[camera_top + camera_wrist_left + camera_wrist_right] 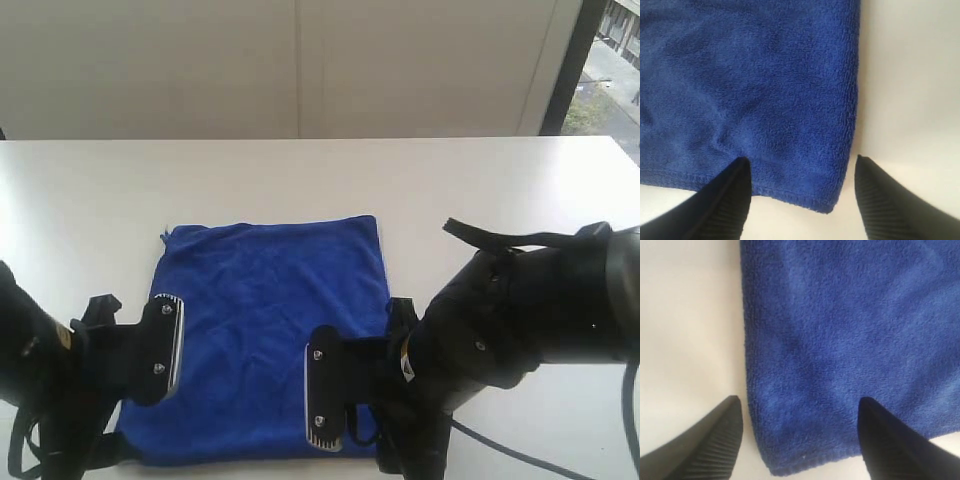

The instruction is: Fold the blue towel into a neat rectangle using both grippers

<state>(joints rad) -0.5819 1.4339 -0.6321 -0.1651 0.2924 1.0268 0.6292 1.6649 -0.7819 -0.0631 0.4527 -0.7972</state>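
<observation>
The blue towel (pixel 270 320) lies flat on the white table (pixel 480 190) as a roughly square shape, with a small white tag (pixel 165 236) at its far left corner. My left gripper (pixel 165 345) hovers over the towel's near left part. In the left wrist view the left gripper (pixel 801 158) is open, its fingers (pixel 725 200) straddling a corner of the blue towel (pixel 765 90). My right gripper (pixel 325 400) sits over the towel's near right part. In the right wrist view the right gripper (pixel 800 398) is also open, astride another corner of the blue towel (pixel 850 330). Nothing is gripped.
Bare table surface surrounds the towel on the left, right and far sides. A pale wall (pixel 300 60) runs behind the table, with a window (pixel 610 60) at the far right. A black cable (pixel 500 452) trails from the right arm along the near edge.
</observation>
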